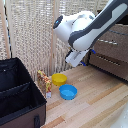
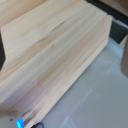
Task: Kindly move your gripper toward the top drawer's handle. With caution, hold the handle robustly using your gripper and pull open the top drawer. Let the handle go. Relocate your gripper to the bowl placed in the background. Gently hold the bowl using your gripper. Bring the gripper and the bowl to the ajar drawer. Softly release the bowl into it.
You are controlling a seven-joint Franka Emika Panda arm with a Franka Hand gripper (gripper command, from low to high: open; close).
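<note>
Exterior view: drawers [image 1: 112,47] at 2 o'clock all look closed, handle [image 1: 109,42] untouched, yellow bowl [image 1: 59,79] on the table [image 1: 95,100] at 6 o'clock beside the blue bowl [image 1: 68,92], gripper [image 1: 86,61] visible, jaws open; every step seemingly remains.

Light wooden platform [image 1: 95,95], yellow bowl [image 1: 59,78], blue bowl [image 1: 68,92], what looks like a small giraffe toy [image 1: 45,81], black bin [image 1: 19,95]
</note>
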